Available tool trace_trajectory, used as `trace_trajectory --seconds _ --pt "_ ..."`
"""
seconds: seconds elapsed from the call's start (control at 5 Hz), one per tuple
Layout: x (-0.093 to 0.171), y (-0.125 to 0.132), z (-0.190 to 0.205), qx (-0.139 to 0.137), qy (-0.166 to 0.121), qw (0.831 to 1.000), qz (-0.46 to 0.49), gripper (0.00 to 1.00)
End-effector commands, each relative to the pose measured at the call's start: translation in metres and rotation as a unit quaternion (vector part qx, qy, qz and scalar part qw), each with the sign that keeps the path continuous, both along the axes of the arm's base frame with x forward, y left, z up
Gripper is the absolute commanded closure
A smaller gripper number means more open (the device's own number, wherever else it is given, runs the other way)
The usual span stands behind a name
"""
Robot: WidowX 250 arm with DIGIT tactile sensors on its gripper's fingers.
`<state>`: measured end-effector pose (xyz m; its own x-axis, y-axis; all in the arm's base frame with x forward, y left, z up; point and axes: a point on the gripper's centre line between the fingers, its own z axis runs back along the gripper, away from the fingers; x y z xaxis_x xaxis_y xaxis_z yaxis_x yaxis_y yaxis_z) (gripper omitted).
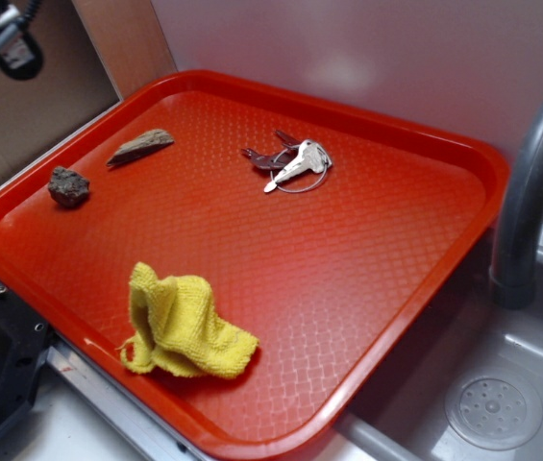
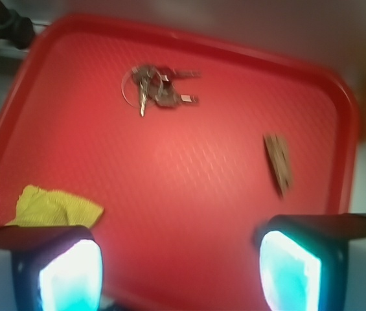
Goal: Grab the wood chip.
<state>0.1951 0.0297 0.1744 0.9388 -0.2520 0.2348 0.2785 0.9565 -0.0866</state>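
The wood chip [image 1: 140, 146] is a flat grey-brown sliver with a pointed end, lying on the red tray [image 1: 367, 317] near its far left side. In the wrist view the wood chip [image 2: 278, 162] lies blurred at the right, well ahead of my gripper [image 2: 179, 272]. The gripper is open, its two fingers wide apart with only bare tray between them. It hangs high above the tray and touches nothing. In the exterior view only a dark part of the arm shows at the top left corner.
A dark lumpy rock [image 1: 68, 185] sits just left of the chip. A bunch of keys [image 1: 293, 160] lies at the tray's far middle. A crumpled yellow cloth [image 1: 183, 328] sits near the front edge. A grey faucet [image 1: 530, 192] and sink [image 1: 494, 411] stand to the right.
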Motion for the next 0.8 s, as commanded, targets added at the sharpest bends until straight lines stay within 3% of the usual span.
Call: trace_trajectory --seconds 0.0,0.2,0.6 --pt "0.032 0.036 -0.065 0.047 0.016 0.999 0.017 0.00" --pt "0.029 0.041 -0.101 0.085 0.032 0.996 0.008 0.00" --pt "0.043 0.053 -0.128 0.105 0.029 0.994 0.001 0.00"
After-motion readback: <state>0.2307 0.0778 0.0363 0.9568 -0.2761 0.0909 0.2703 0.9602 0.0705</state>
